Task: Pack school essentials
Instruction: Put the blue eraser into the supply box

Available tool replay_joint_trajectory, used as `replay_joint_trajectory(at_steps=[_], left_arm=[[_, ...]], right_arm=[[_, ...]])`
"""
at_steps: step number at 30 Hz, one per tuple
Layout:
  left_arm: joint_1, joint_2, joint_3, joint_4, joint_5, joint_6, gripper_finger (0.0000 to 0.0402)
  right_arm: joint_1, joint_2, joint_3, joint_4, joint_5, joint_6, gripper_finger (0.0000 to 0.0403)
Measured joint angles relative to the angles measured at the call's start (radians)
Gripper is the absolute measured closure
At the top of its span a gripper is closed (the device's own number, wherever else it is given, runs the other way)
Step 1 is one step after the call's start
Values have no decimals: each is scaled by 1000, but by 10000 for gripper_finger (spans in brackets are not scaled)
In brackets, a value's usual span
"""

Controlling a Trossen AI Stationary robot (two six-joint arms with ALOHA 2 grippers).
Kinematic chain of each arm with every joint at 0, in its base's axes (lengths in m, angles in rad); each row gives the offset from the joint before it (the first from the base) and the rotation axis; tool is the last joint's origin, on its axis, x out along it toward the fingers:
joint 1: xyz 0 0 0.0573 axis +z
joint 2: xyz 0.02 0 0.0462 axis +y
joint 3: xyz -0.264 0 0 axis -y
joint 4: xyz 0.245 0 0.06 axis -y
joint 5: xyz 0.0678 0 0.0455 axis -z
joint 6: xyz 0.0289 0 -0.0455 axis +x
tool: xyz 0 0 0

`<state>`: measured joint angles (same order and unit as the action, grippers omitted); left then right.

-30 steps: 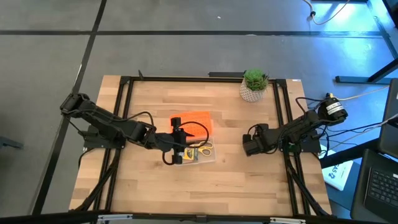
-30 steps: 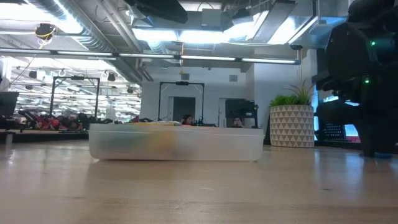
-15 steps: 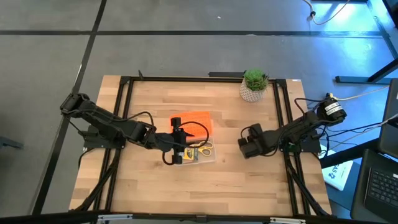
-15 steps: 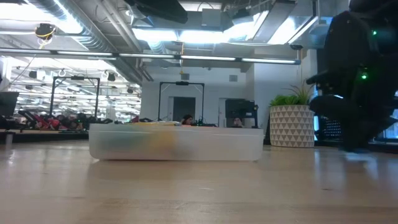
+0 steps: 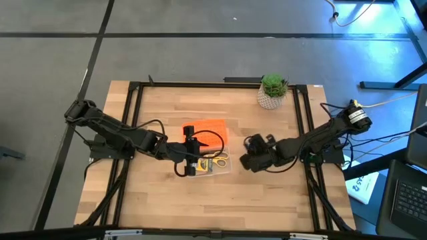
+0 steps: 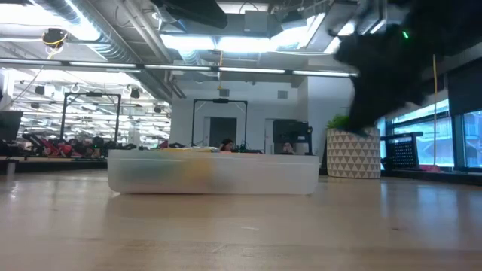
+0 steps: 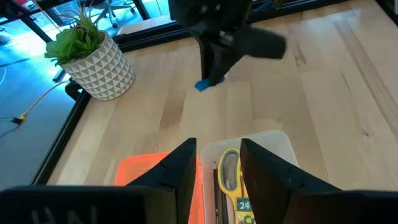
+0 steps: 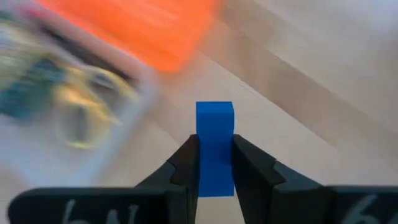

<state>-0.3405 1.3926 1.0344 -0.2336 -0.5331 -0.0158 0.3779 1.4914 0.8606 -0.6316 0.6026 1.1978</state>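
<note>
Wooden table (image 5: 167, 200): right gripper (image 8: 214, 163) is clamping the blue eraser (image 8: 214, 147), clear case (image 5: 223, 168) just ahead; it should release squarely over the opening.

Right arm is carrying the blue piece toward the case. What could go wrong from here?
The right gripper pinches only the lower part of the blue piece, so it might slip out mid-travel. The left gripper hovers over the clear case holding the scissors; the arms could collide there.
</note>
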Motion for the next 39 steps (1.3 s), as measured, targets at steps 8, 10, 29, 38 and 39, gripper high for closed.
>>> replay_joint_trajectory(at_steps=[8,10,29,38,39], left_arm=[[-13,0,0,3,-1,-8,284],[-27,0,0,3,0,-8,284],[-121,0,0,-35,0,-40,284],[-121,0,0,-35,0,-45,284],[-121,0,0,-35,0,-45,284]], right_arm=[[0,0,36,484,-29,-523,320],[-1,0,36,539,-80,-617,320],[-2,266,36,802,-246,-893,320],[-30,345,36,798,-246,-889,320],[-32,347,36,801,-247,-885,320]])
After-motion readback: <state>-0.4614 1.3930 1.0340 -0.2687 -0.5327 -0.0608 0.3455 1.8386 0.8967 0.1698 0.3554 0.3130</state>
